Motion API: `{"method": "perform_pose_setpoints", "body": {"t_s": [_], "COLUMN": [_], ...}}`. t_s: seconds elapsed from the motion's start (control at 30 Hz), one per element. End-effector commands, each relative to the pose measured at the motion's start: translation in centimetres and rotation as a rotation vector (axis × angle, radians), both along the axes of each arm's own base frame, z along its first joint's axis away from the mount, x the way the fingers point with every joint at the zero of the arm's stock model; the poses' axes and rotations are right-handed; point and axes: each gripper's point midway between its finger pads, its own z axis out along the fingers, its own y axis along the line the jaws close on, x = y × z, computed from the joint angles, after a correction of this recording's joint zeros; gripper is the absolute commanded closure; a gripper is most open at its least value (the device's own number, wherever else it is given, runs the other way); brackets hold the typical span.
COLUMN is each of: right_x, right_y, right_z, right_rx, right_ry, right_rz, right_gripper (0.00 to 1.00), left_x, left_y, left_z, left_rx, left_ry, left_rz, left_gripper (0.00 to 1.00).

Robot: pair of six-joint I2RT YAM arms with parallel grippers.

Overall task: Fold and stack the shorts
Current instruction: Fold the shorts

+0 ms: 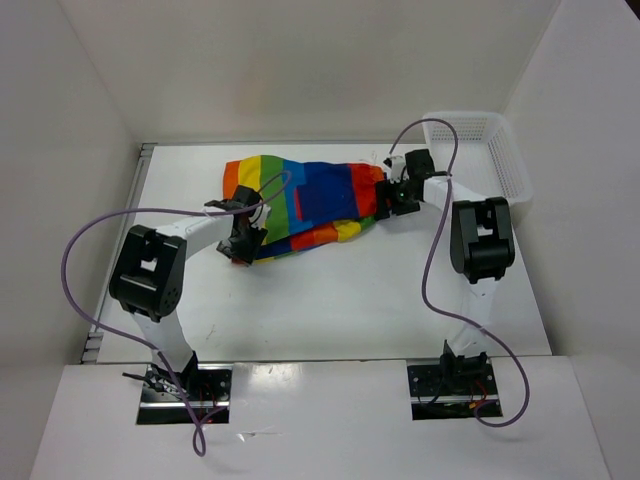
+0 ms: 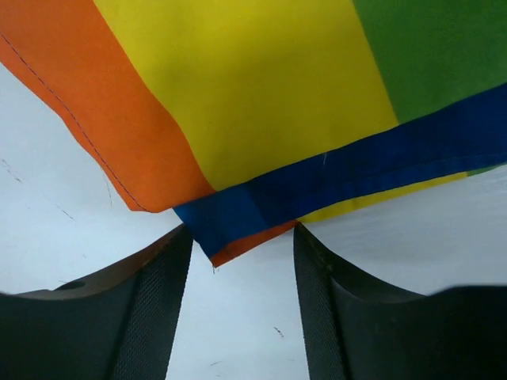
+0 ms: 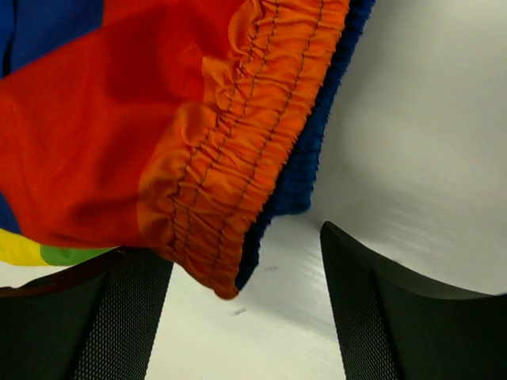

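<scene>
The rainbow-striped shorts (image 1: 300,195) lie crumpled on the white table (image 1: 340,300), their blue pocket facing up. My left gripper (image 1: 243,245) sits at their near-left edge. In the left wrist view it (image 2: 242,237) is open, and a blue and orange hem corner (image 2: 230,229) reaches just to its fingertips, unpinched. My right gripper (image 1: 390,200) is at the shorts' right end. In the right wrist view it (image 3: 238,253) is open, with the gathered orange waistband (image 3: 238,158) drooping between the fingers and over the left finger (image 3: 135,309).
A white mesh basket (image 1: 490,150) stands at the table's back right corner, just behind the right arm. White walls close in the table on the left, back and right. Purple cables loop off both arms.
</scene>
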Motion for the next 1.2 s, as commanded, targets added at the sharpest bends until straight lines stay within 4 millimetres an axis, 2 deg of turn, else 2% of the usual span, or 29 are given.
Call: {"method": "perform_pose_setpoints", "body": {"t_s": [0.0, 0.03, 0.07, 0.13, 0.17, 0.2, 0.23, 0.27, 0.33, 0.37, 0.43, 0.5, 0.53, 0.67, 0.7, 0.8, 0.9, 1.0, 1.03, 1.13, 1.17], "right_x": [1.7, 1.9, 2.6, 3.0, 3.7, 3.6, 4.1, 4.6, 5.0, 5.2, 6.7, 7.2, 7.6, 7.3, 6.9, 6.7, 6.9, 7.0, 7.4, 7.9, 8.1], "right_y": [2.0, 2.1, 2.2, 2.4, 2.5, 2.5, 3.1, 3.1, 4.4, 4.5, 4.9, 5.3, 5.3, 6.1, 7.2, 7.8, 7.9, 8.6, 7.8, 8.4, 8.3], "right_z": [0.7, 0.1, 0.8, 0.4, 1.0, 0.3, 0.9, 0.3, 0.9, 0.9, 2.0, 2.3, 2.3, 2.4, 3.1, 4.5, 4.7, 3.6, 2.6, 1.5, 1.8], "right_rx": [0.092, 0.101, 0.109, 0.121, 0.131, 0.129, 0.138, 0.137, 0.172, 0.182, 0.166, 0.163, 0.164, 0.183, 0.22, 0.27, 0.293, 0.279, 0.247, 0.205, 0.204], "right_ry": [-0.018, -0.002, -0.025, -0.017, -0.04, -0.027, -0.047, -0.041, -0.052, -0.045, -0.096, -0.105, -0.11, -0.102, -0.093, -0.087, -0.076, -0.055, -0.047, -0.048, -0.048], "right_rz": [0.002, -0.016, -0.022, -0.042, -0.049, -0.05, -0.047, -0.048, -0.013, -0.027, -0.03, -0.052, -0.052, -0.038, -0.027, -0.042, -0.085, -0.124, -0.186, -0.253, -0.276], "right_gripper": [0.22, 0.22, 0.22, 0.22, 0.22, 0.22, 0.22, 0.25, 0.25, 0.25, 0.25, 0.18, 0.18, 0.18, 0.18, 0.18, 0.18, 0.18, 0.2, 0.26, 0.31], "left_x": [-0.3, -0.1, -0.3, -0.4, -0.5, -0.6, -0.6, -0.3, -0.4, -0.1, -0.1, -0.1, 0.3, 0.3, 0.0, 0.3, 0.2, 0.2, 0.2, 0.2, 0.2], "left_y": [0.6, 0.6, 0.6, 0.7, 0.7, 0.6, 0.6, 0.5, 0.2, 0.2, 0.2, 0.3, 0.2, 0.2, 0.3, 0.0, 0.1, 0.1, 0.1, 0.1, 0.1], "left_z": [-1.9, -2.1, -2.7, -3.0, -3.3, -3.3, -3.3, -3.4, -3.4, -3.5, -3.5, -3.5, -3.2, -3.2, -3.3, -3.1, -3.4, -3.4, -3.4, -3.4, -3.4], "left_rx": [0.047, 0.046, 0.052, 0.055, 0.058, 0.049, 0.049, 0.049, 0.036, 0.036, 0.036, 0.046, 0.043, 0.043, 0.046, 0.035, 0.037, 0.037, 0.037, 0.037, 0.037], "left_ry": [0.024, 0.021, 0.038, 0.047, 0.056, 0.058, 0.059, 0.059, 0.063, 0.061, 0.061, 0.058, 0.049, 0.049, 0.058, 0.052, 0.061, 0.061, 0.061, 0.061, 0.061], "left_rz": [0.0, 0.0, 0.0, 0.0, 0.0, -0.003, -0.003, -0.003, -0.006, -0.006, -0.006, -0.003, -0.003, -0.003, -0.003, -0.006, -0.006, -0.006, -0.006, -0.006, -0.006], "left_gripper": [0.4, 0.45, 0.57, 0.67, 0.71, 0.77, 0.8, 0.82, 0.87, 0.87, 0.88, 0.9, 0.9, 0.91, 0.91, 0.91, 0.91, 0.91, 0.91, 0.91, 0.91]}}
